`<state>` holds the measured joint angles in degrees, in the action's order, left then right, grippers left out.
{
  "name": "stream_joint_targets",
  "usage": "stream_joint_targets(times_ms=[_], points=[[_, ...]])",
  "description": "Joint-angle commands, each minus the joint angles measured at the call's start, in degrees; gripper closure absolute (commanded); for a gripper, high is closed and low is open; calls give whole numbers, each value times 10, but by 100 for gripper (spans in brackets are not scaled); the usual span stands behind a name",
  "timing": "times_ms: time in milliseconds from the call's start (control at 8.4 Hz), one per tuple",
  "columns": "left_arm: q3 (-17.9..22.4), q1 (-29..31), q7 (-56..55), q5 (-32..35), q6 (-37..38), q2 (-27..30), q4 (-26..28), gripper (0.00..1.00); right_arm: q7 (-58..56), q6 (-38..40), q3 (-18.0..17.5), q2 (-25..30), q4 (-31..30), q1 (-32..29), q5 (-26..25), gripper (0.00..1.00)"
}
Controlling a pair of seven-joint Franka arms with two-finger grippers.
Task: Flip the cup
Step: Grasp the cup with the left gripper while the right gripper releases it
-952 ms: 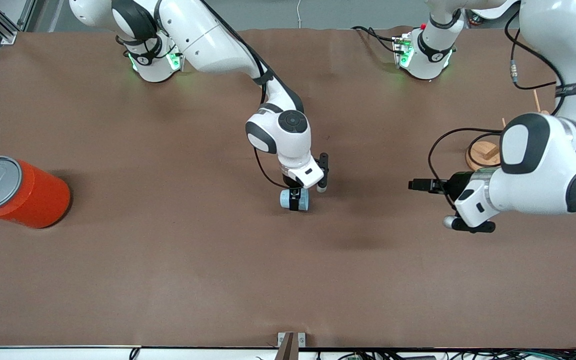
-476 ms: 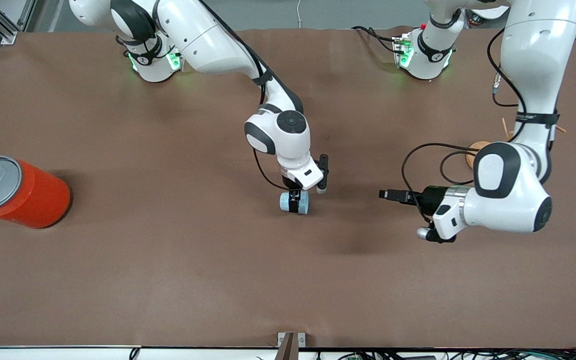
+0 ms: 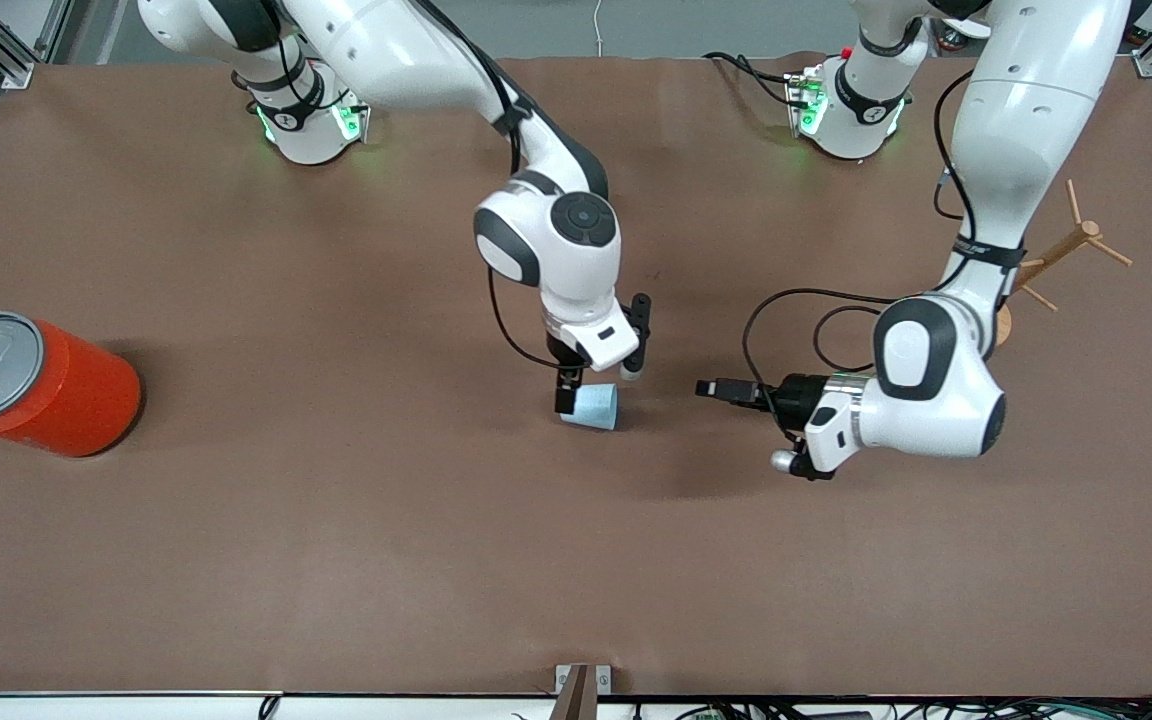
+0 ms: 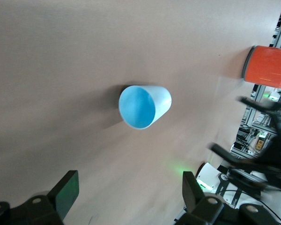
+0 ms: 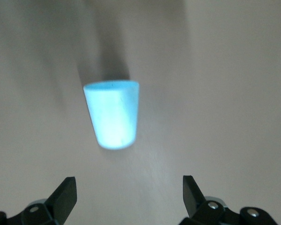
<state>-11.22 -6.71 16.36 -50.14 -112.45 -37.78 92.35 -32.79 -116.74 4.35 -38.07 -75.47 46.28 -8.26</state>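
We see the cup lying sideways mid-worktop; the left wrist view shows its mouth. Right hand above it and left hand beside it are both spread apart.

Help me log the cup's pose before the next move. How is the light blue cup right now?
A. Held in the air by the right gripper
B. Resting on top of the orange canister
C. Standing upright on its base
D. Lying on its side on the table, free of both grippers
D: the cup lies on its side on the table, its open mouth facing the left gripper, and the open right gripper is above it without holding it.
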Motion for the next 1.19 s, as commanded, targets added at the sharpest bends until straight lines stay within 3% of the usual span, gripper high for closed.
stream_joint_targets(times_ms=[0,476,833,952,1071], points=[[-30,1,44,-40,-48,-21,9,3,-78,82,-11,81,-34,-77,45,0],[-50,-39,141,-164,-120,-69,11,3,-63,185,-7,198,-75,-227,45,0],[-50,-77,204,-239,-162,-94,8,3,-46,187,-7,308,-155,-367,61,0],[-50,-86,211,-249,-171,-98,8,6,-38,187,-7,336,-185,-405,72,0],[-50,-88,221,-250,-176,-98,7,26,1,195,-6,363,-208,-427,86,0]])
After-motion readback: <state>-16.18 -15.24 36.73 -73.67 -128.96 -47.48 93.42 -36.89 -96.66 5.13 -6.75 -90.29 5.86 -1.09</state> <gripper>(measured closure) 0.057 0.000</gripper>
